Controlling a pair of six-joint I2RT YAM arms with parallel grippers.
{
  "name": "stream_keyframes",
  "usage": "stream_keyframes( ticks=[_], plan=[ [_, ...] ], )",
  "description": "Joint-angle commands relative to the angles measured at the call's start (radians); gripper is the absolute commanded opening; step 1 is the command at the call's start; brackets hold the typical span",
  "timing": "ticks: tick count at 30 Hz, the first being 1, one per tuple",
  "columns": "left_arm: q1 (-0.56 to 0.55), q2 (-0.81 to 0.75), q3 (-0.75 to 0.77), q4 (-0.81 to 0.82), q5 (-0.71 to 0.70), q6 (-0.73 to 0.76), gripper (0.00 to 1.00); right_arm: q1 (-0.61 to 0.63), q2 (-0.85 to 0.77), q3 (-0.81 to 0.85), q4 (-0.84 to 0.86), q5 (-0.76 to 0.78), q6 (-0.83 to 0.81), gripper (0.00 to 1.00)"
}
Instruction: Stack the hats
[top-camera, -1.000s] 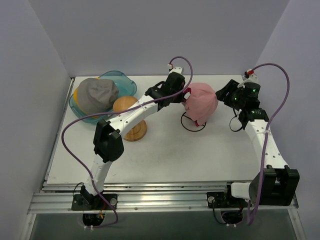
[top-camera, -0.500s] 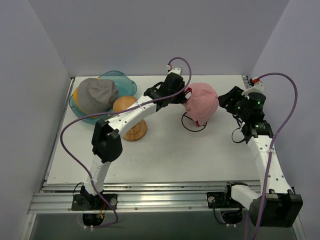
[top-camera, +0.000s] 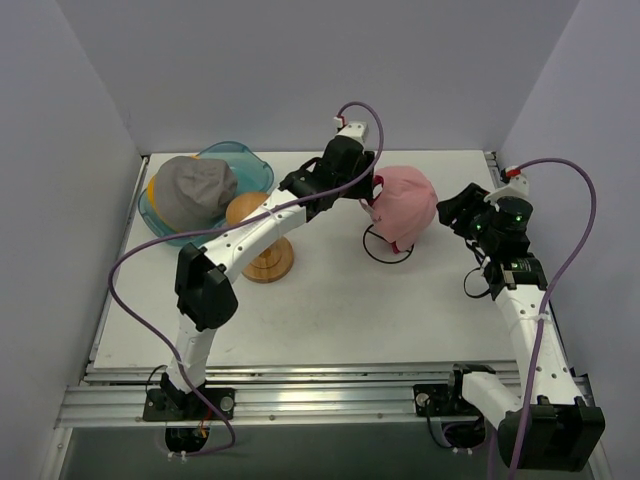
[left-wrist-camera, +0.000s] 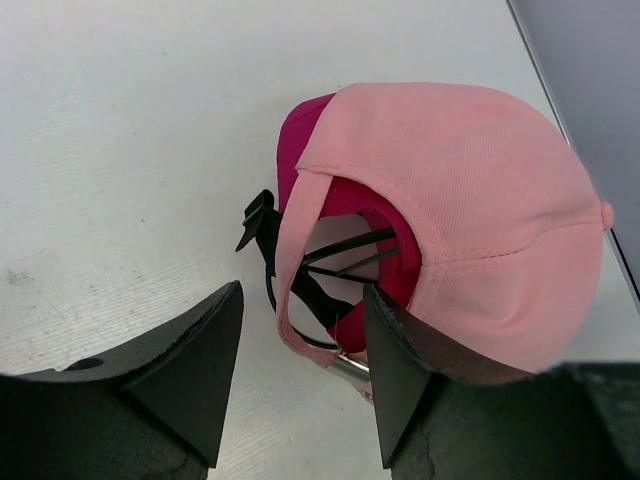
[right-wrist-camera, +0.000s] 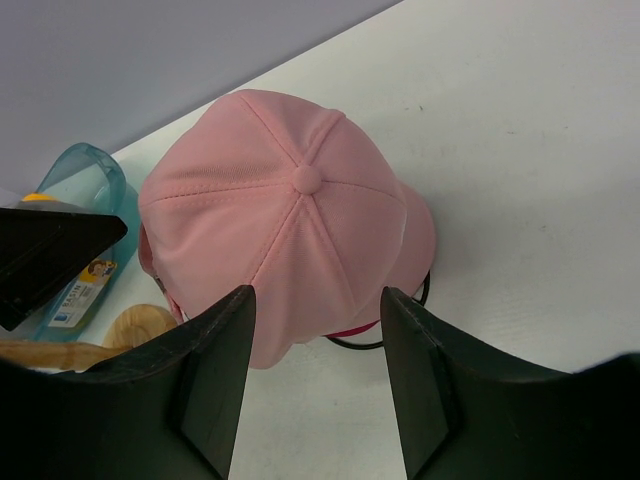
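Pink cap (left-wrist-camera: 470, 220) just beyond spread left gripper (left-wrist-camera: 303, 300), apparently untouched.

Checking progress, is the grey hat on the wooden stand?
No, the grey hat lies in the blue tub, and the wooden stand beside it carries no hat.

light pink cap (top-camera: 405, 205): left gripper (top-camera: 368, 192) just beside, right gripper (top-camera: 448, 208) near | grey cap (top-camera: 195, 188): in teal tub (top-camera: 252, 166)
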Motion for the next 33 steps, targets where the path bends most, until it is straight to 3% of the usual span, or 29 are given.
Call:
stream_keyframes(
  ticks=[1, 20, 23, 28, 33],
  plan=[
    [0.003, 0.018, 0.058, 0.027, 0.002, 0.014, 0.59, -0.005, -0.024, -0.001, 0.020, 0.004, -0.010, 0.49],
    [0.011, 0.084, 0.005, 0.053, -0.007, -0.055, 0.53, -0.005, -0.023, 0.008, 0.009, 0.007, -0.024, 0.49],
    [0.011, 0.092, -0.006, 0.063, -0.007, -0.056, 0.49, -0.005, -0.033, 0.002, 0.005, 0.013, -0.047, 0.52],
    [0.014, 0.089, -0.061, 0.090, -0.025, -0.059, 0.31, -0.005, -0.030, 0.020, 0.006, 0.021, -0.035, 0.55],
    [0.019, 0.083, -0.086, 0.101, -0.027, -0.064, 0.27, -0.006, 0.057, 0.077, 0.008, -0.040, -0.044, 0.57]
  ],
)
